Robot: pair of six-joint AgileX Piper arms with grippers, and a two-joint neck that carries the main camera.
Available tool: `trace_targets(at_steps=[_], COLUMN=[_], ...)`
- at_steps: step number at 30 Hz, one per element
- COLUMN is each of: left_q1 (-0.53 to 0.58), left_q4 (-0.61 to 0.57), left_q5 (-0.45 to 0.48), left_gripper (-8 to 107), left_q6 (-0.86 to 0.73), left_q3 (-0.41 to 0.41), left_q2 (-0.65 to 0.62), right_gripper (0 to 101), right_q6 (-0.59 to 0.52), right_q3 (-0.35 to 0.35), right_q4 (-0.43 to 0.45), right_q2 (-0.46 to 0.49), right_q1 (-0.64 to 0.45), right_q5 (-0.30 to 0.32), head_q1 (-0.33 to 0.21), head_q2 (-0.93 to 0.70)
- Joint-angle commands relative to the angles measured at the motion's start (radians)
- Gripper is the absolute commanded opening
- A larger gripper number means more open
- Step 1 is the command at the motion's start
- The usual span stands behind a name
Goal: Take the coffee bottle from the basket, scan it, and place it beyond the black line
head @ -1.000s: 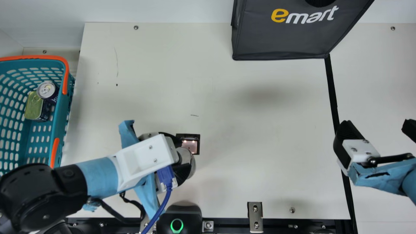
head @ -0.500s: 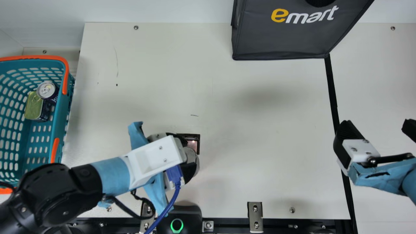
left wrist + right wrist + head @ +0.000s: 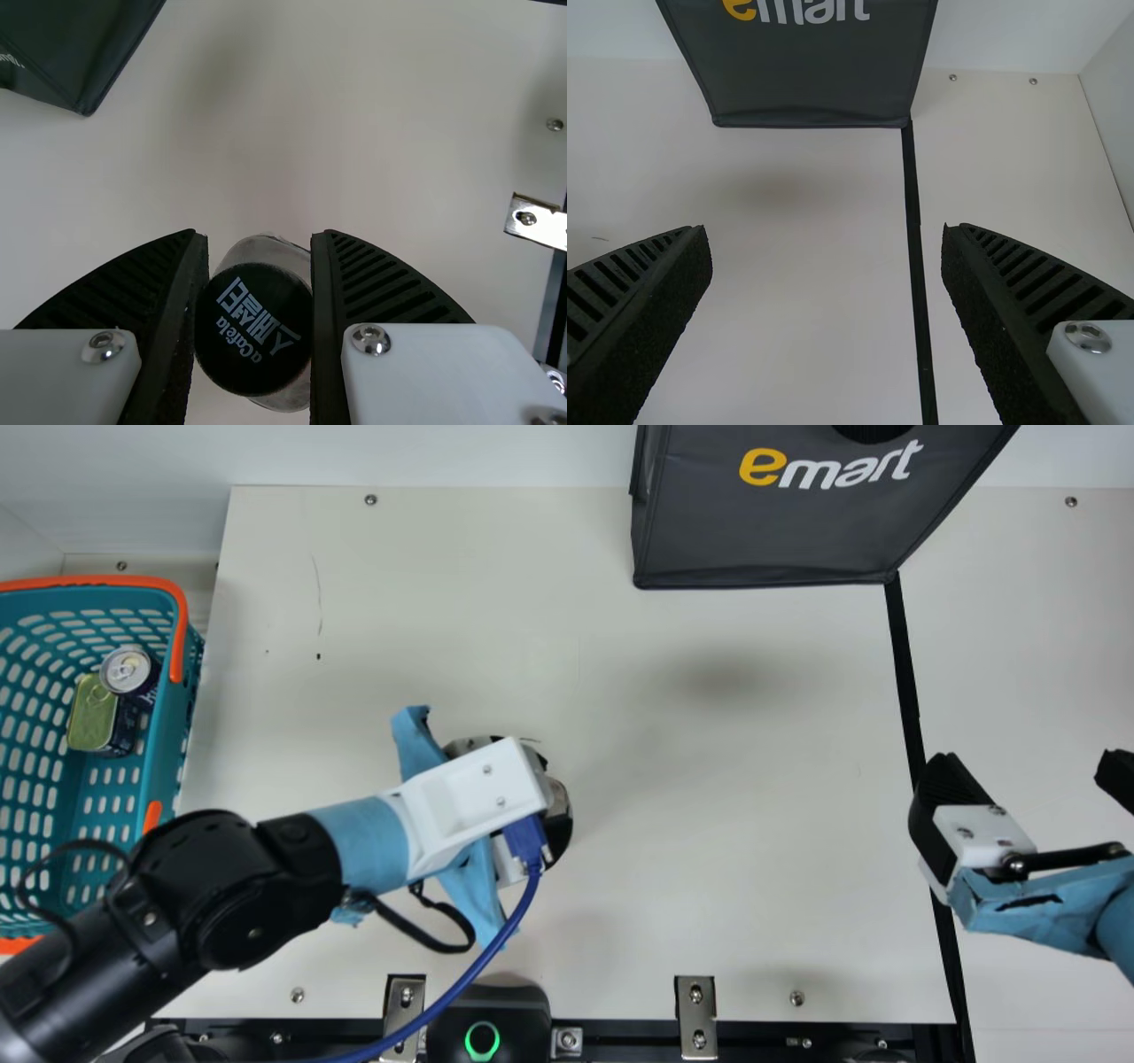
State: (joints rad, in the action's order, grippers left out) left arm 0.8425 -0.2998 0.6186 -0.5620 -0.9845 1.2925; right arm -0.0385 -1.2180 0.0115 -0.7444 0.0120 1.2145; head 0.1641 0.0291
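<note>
My left gripper (image 3: 555, 797) is over the middle-left of the table in the main view, shut on the coffee bottle (image 3: 561, 790), which the hand mostly covers. In the left wrist view the bottle's black cap (image 3: 252, 329) lies between both fingers of the left gripper (image 3: 260, 237), its pale body partly showing behind. The black line (image 3: 905, 677) runs down the table's right part, well right of the bottle. My right gripper (image 3: 1029, 769) stands open and empty at the line's right side; in the right wrist view the right gripper (image 3: 826, 232) has the line (image 3: 916, 239) between its spread fingers.
The teal basket (image 3: 159, 717) at far left holds a round can (image 3: 128, 669) and a flat tin (image 3: 91, 713). A dark bag (image 3: 780, 531) stands at the back. A black device with a green ring (image 3: 523, 1014) and metal brackets (image 3: 695, 1014) line the front edge.
My left arm has moved right and toward the back with the bottle, and it now covers the small lit scanner window seen earlier. The right arm has kept still.
</note>
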Motion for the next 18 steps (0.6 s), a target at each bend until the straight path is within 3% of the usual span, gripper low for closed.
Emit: trace_targets(at_steps=[1,18], left_q1=[-0.003,-0.039], left_q4=[-0.007,-0.071], left_q5=[-0.005,-0.026], left_gripper=[10,10], left_q6=[-0.018,-0.15], left_q3=[-0.019,-0.173], left_q2=[0.023,0.205], right_gripper=[91,91], right_q6=[0.0,0.0], right_q3=[0.0,0.0], right_q4=[0.0,0.0], right_q2=[0.0,0.0], right_q1=[0.0,0.0], right_q5=[0.0,0.0], head_q1=[-0.026,-0.026], head_q2=[-0.002,-0.002])
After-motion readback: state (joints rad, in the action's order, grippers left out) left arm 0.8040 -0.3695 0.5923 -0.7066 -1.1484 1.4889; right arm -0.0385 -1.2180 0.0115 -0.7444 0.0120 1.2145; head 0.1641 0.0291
